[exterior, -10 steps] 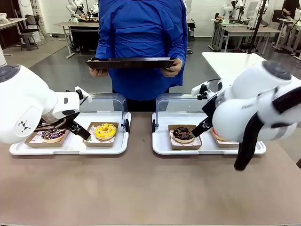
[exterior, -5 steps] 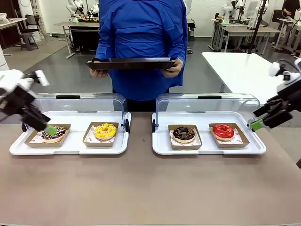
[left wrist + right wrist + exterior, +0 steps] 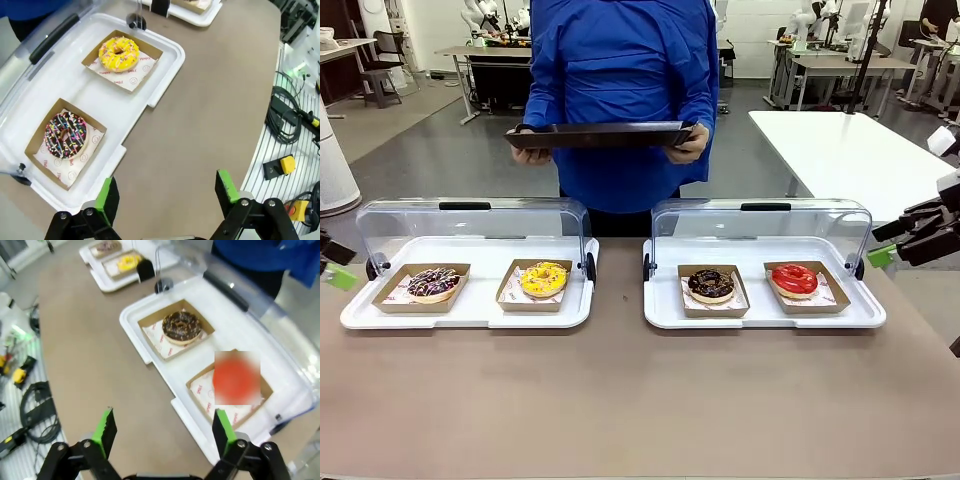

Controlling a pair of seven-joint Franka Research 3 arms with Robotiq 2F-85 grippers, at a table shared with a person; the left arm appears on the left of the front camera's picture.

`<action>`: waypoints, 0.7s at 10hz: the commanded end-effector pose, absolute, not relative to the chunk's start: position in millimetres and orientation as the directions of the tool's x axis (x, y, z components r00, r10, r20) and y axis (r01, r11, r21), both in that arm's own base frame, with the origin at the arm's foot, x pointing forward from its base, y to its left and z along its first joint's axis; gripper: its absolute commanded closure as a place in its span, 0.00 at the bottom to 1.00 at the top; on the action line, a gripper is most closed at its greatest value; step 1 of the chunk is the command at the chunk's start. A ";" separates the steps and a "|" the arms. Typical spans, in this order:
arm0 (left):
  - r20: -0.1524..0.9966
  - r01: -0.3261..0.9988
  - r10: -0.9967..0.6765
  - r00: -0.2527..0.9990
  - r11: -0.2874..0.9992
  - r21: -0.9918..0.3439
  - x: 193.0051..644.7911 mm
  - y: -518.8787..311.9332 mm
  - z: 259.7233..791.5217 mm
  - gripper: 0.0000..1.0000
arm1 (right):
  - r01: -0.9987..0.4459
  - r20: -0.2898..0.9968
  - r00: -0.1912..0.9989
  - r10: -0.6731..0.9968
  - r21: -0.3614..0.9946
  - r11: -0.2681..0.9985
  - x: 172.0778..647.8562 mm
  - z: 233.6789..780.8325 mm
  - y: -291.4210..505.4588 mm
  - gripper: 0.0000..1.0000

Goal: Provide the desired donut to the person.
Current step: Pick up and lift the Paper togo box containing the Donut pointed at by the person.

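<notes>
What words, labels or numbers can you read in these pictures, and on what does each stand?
"YUMMY", "SMILE" (faint): paper liner under the yellow donut.
Print on the second liner, under the sprinkled donut: too small to read.
Print on the third liner, under the chocolate donut: blurred.

Brown table [image 3: 620,400] with left tray [image 3: 485,292] and right tray [image 3: 757,292] side by side, apart.

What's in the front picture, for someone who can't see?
A person in blue holds a tray behind a table. The left box has a sprinkled donut and a yellow donut; the right box has a chocolate donut and a red donut. The left pincer and right pincer peek in at the edges.
</notes>
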State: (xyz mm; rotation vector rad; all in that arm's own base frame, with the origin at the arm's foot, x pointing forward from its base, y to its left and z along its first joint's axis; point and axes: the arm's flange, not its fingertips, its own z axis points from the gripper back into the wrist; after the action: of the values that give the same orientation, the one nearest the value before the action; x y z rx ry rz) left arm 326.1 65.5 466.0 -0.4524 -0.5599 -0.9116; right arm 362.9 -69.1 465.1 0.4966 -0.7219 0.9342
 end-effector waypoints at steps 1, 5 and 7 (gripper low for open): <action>0.699 0.835 -0.552 0.455 0.537 -0.120 248.1 49.0 404.1 0.00 | -0.858 0.788 0.354 0.503 0.060 0.509 363.5 467.8 -71.6 0.00; 0.763 0.803 -0.475 0.439 0.588 -0.096 237.9 66.5 420.0 0.00 | -0.862 0.852 0.300 0.428 0.049 0.505 354.2 480.8 -83.4 0.00; 0.787 0.806 -0.454 0.417 0.586 -0.089 232.5 71.6 424.8 0.00 | -0.860 0.868 0.283 0.408 0.041 0.509 348.2 487.3 -89.4 0.00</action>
State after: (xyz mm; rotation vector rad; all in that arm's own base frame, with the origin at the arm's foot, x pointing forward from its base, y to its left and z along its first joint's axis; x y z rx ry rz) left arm 297.7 117.4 485.8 -0.4920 -0.7504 -0.8184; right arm 350.4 -87.2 485.5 0.5651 -0.9017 0.8974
